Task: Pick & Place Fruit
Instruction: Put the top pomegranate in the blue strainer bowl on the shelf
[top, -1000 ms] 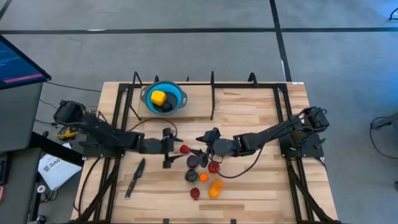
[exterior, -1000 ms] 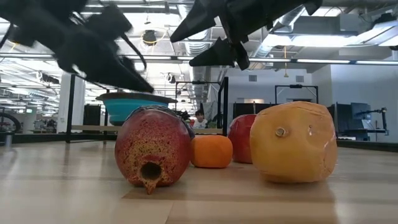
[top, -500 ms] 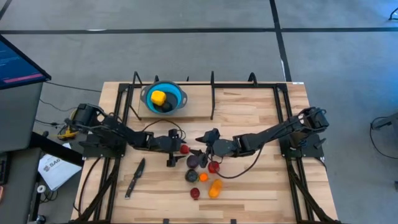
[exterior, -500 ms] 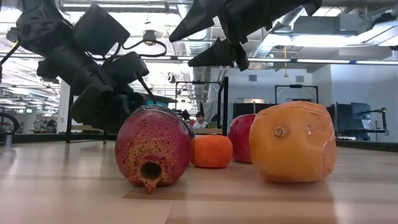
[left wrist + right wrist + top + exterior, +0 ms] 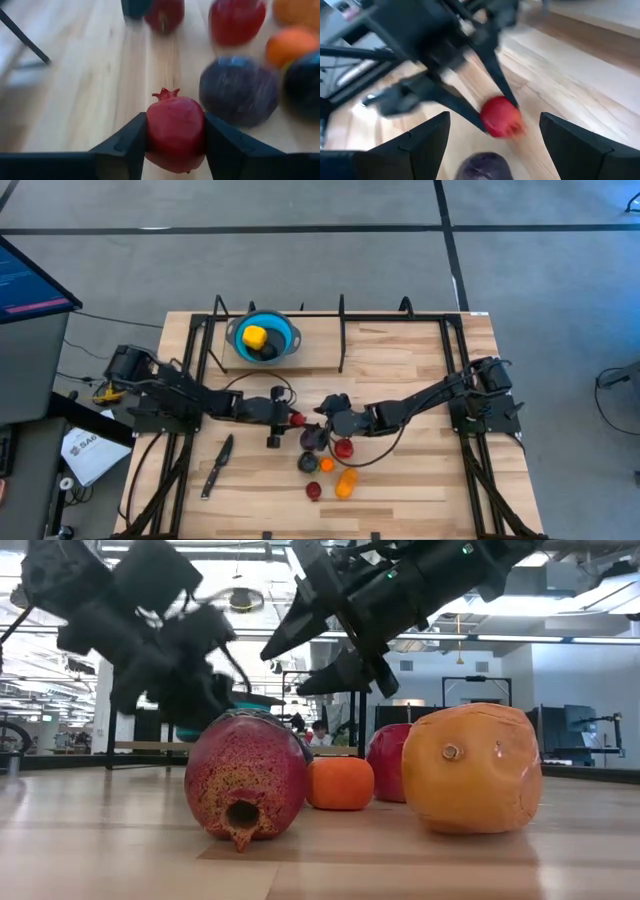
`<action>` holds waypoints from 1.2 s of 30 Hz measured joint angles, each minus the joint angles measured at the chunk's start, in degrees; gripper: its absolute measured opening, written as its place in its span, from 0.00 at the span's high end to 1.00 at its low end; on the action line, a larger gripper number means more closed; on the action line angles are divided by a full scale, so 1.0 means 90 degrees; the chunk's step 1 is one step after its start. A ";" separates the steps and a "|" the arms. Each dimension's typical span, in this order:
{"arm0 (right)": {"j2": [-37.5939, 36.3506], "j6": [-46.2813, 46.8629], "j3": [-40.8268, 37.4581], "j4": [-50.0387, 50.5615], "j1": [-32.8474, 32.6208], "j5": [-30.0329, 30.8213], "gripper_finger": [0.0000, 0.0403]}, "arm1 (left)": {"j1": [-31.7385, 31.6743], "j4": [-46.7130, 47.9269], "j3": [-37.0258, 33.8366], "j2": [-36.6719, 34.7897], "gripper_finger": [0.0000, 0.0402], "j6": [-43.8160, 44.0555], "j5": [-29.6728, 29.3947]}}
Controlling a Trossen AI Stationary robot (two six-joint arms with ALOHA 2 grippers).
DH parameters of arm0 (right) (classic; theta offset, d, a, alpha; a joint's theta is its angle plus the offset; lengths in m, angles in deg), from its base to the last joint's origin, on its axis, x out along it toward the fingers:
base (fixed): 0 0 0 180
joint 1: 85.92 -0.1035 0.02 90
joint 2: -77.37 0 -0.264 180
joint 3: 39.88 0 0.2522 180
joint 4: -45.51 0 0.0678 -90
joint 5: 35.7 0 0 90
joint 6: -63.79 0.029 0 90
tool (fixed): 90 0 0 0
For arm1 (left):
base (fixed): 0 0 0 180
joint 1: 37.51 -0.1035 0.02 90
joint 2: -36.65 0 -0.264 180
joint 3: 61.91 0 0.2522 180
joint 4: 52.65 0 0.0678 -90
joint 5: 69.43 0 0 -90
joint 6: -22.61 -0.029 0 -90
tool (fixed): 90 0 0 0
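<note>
At the table's near edge lie a speckled red fruit (image 5: 246,778) and a yellow-orange fruit (image 5: 471,768), with a small orange fruit (image 5: 340,783) and a red fruit (image 5: 390,762) just behind them. Farther in, the left gripper (image 5: 174,132) has its two fingers pressed against the sides of a small red pomegranate (image 5: 175,131), clamped firmly on it near the table's middle (image 5: 296,420). A dark purple fruit (image 5: 239,90) sits just beside it. The right gripper (image 5: 492,130) hangs close by with its fingers spread wide, holding nothing. At the far side, the blue bowl (image 5: 283,329) holds a yellow fruit (image 5: 254,336).
</note>
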 joint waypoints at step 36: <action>0.0575 -0.0533 0.0002 -0.2871 0.0686 -0.1856 0.25 | 0.1284 0.0058 0.0002 -0.1736 0.55 -0.1664 -0.2297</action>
